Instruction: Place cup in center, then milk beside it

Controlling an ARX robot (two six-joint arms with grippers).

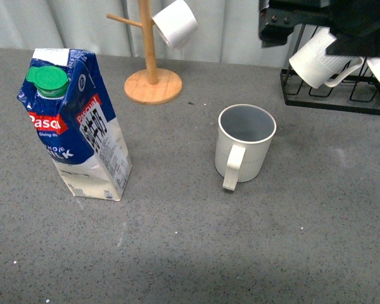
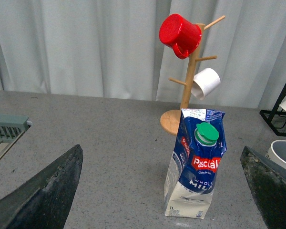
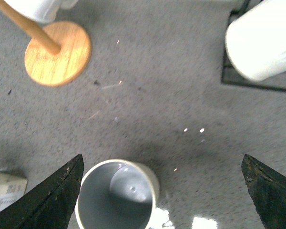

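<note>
**Both grippers open; cup empty near the middle, milk to its left**

The right gripper point(image 3: 162, 155) hangs above the table point(image 1: 240, 253), pointing down. Its two dark fingers point(image 3: 52, 195) are spread wide with nothing between them. The cup point(image 3: 117, 195) stands below, nearer one finger than the other and touched by neither. In the front view only a dark block of the right arm point(image 1: 304, 22) shows, at the far right.

The left gripper point(image 2: 160, 148) sits well above the table and faces across it towards the milk point(image 2: 196, 164). Its fingers are also wide apart and hold nothing, and the carton stands beyond them, untouched.

The cup point(image 1: 240, 158) is upright close to the middle of the table, handle towards the near side, and its grey-blue inside is empty. The milk point(image 1: 82, 126) stands to its left with a clear gap between them. It is upright, somewhat crumpled, and its green cap point(image 1: 49, 80) is on.

At the far side, a wooden mug tree point(image 1: 151, 63) carries a white mug point(image 1: 175, 22) and a red mug point(image 2: 180, 34). At the far right, a ribbed white mug point(image 1: 318, 60) sits tilted on a black wire rack point(image 1: 329, 95).
</note>
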